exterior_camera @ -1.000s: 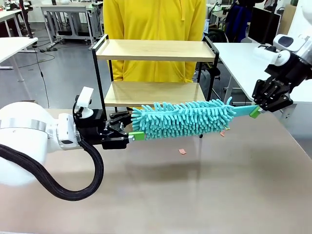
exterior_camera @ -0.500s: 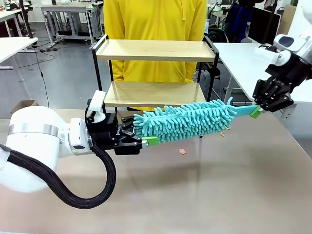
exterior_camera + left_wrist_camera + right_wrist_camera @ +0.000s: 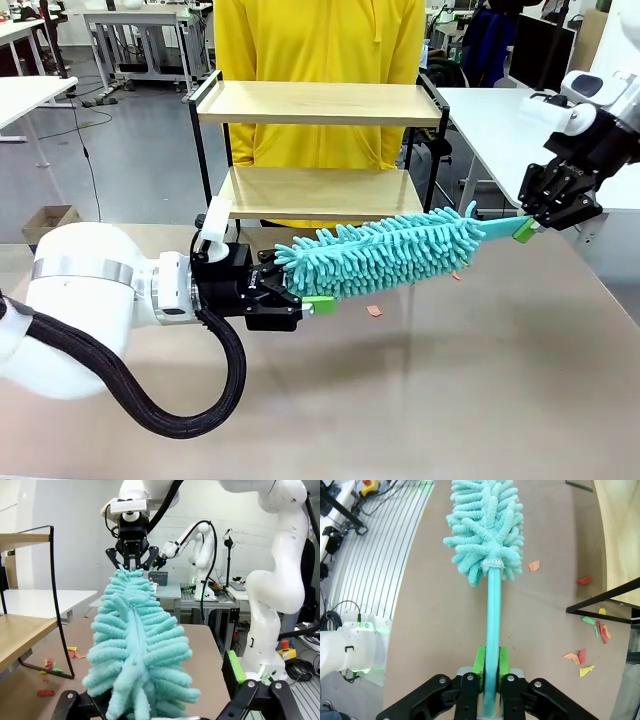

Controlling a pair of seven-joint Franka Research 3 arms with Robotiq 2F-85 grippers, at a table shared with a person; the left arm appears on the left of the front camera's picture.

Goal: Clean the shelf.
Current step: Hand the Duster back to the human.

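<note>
My right gripper [image 3: 528,228] clamps the duster [image 3: 380,255]; left gripper [image 3: 300,290] part-open around its tip. Shelf [image 3: 318,105] at twelve o'clock.

— What can we not make out in the front view?

— The duster's fluffy head [image 3: 375,255] covers the upper finger of the left pincer [image 3: 312,292], so we cannot tell whether it touches the fluff. The shelf [image 3: 318,103] hides the person's [image 3: 318,40] middle, and the top edge cuts off their shoulders.

— And in the wrist views?

— In the left wrist view the fluff hides the duster's own handle. In the right wrist view the shelf is cropped to a corner at the right edge, and the scraps [image 3: 580,656] on the worktop [image 3: 440,610] are too small to identify.
</note>
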